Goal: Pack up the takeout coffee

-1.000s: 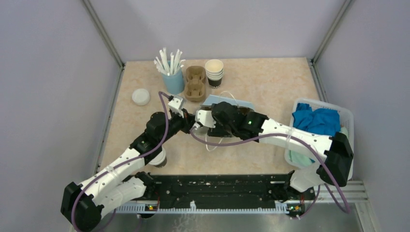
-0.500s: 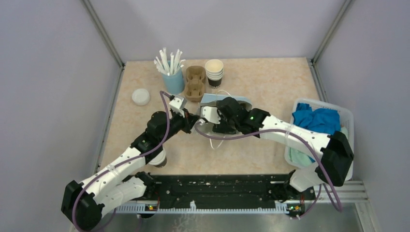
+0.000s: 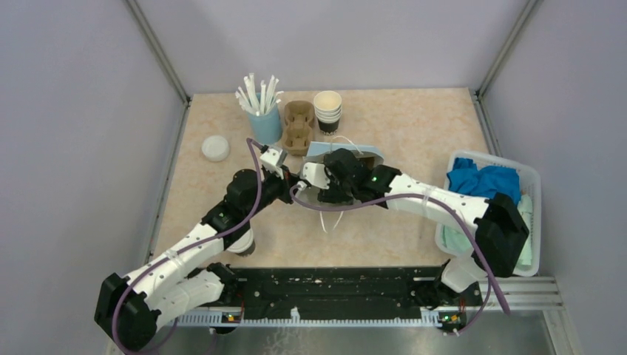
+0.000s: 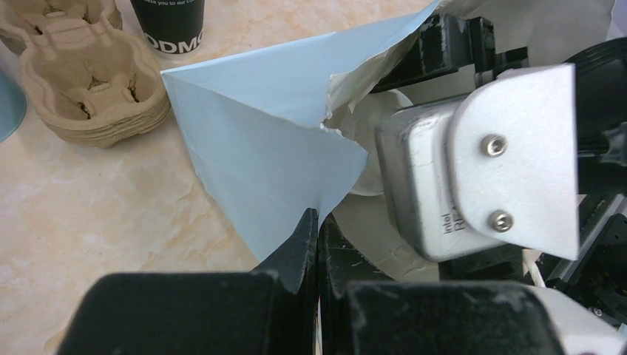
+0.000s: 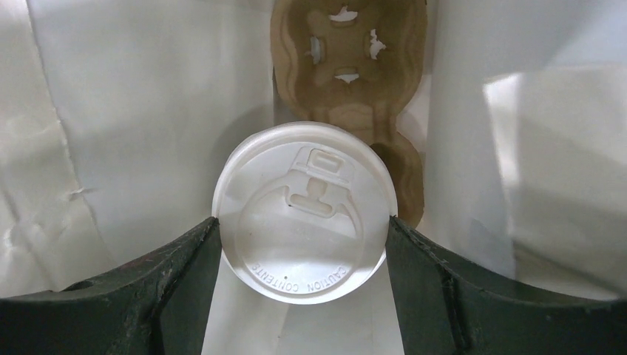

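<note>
Nearest the arm bases, a second capped cup (image 3: pixel 242 246), dark-sided with a white top, stands on the table half hidden under the left forearm. Further in, the left gripper (image 4: pixel 316 218) is clenched on the torn edge of a light blue paper bag (image 4: pixel 266 126), its two black fingers pressed together with the paper between them. The right gripper (image 5: pixel 302 223) reaches into the mouth of that bag and grasps a capped coffee cup (image 5: pixel 303 214), one finger against each side of the rim. From above only the cup's round white plastic lid shows, with a moulded sip tab and raised lettering along its near edge. Just beyond it, inside the white-lined bag, lies a brown cardboard cup carrier (image 5: pixel 347 66); whether the cup sits in one of its cells cannot be told. Past the bag stand a stack of cardboard carriers (image 3: pixel 298 127), a blue cup of straws (image 3: pixel 263 122) and a stack of paper cups (image 3: pixel 327 111).
</note>
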